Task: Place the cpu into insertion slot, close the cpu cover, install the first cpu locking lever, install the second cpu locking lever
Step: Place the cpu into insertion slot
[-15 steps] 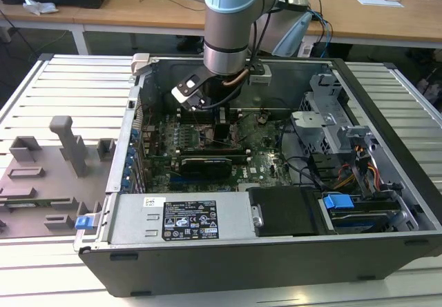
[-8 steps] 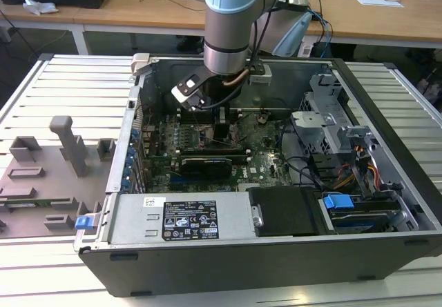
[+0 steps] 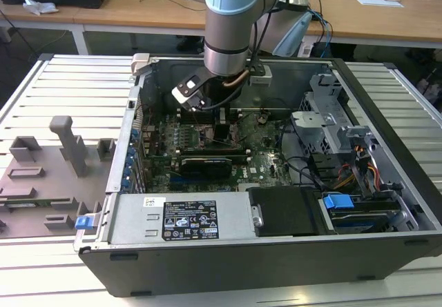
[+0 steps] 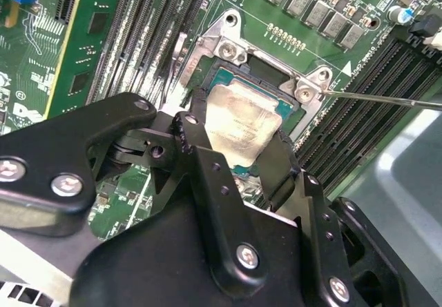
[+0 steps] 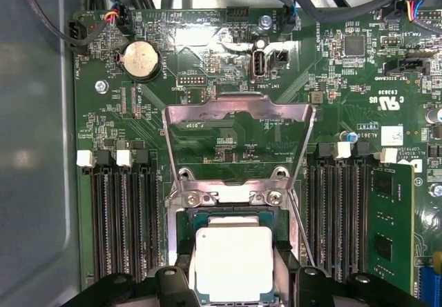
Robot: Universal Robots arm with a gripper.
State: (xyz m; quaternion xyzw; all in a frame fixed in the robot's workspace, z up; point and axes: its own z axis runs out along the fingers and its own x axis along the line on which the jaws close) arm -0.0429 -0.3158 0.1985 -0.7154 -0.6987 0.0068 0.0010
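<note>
cpu in insertion slot, under gripper, cpu cover raised

Coin battery near memory slots; grey fixtures (outside open case).

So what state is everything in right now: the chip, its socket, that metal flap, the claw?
cpu, at the socket, not gripped, uncovered.
insertion slot, open, cpu over it.
cpu cover, flipped up, open.
locking lever, unlatched, sticking out.
gripper, open at the cpu's sides.
computer case, side open.
</note>
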